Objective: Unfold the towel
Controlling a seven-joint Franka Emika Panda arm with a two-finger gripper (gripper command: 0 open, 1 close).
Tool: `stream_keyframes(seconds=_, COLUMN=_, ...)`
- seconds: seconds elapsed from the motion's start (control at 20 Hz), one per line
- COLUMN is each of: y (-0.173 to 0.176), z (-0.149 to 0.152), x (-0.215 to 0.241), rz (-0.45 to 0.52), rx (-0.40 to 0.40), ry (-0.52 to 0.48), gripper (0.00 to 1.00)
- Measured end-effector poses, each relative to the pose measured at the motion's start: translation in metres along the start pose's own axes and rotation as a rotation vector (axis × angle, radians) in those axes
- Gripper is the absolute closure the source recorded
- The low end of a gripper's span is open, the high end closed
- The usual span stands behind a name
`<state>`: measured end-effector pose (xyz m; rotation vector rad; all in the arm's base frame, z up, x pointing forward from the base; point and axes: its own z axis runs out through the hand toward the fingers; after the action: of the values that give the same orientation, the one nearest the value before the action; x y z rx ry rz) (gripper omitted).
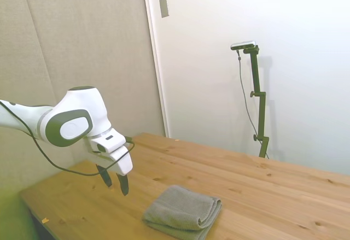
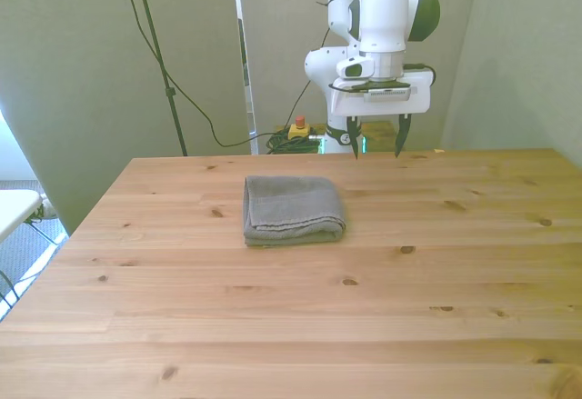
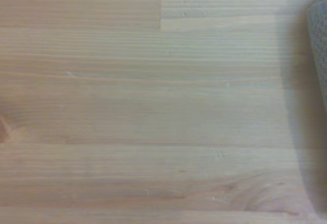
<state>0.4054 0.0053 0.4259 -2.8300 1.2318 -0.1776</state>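
Note:
The grey-olive towel lies folded into a thick rectangle on the wooden table, left of middle in the front view; its layered edges face the camera in the side view. My gripper hangs open above the table's far edge, to the front view's right of the towel and behind it, holding nothing. In the side view the gripper hovers above the wood, apart from the towel. The wrist view shows bare planks with a sliver of the towel at one edge.
A red and yellow button and cables lie on a wooden stand behind the table. A white surface stands at the front view's left, off the table.

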Motion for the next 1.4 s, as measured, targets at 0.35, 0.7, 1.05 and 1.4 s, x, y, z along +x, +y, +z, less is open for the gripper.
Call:
stream_keyframes(seconds=0.35, y=0.040, z=-0.030, x=0.077, rz=0.151, rx=0.071, ry=0.018, gripper=0.00)
stream_keyframes(seconds=0.7, y=0.144, z=-0.012, x=0.197, rz=0.341, rx=0.096, ry=-0.027, gripper=0.00)
stream_keyframes(seconds=1.05, y=0.175, z=0.021, x=0.223, rz=0.349, rx=0.117, ry=-0.082, gripper=0.00)
stream_keyframes(seconds=1.4, y=0.183, z=0.035, x=0.229, rz=0.342, rx=0.132, ry=-0.099, gripper=1.00)
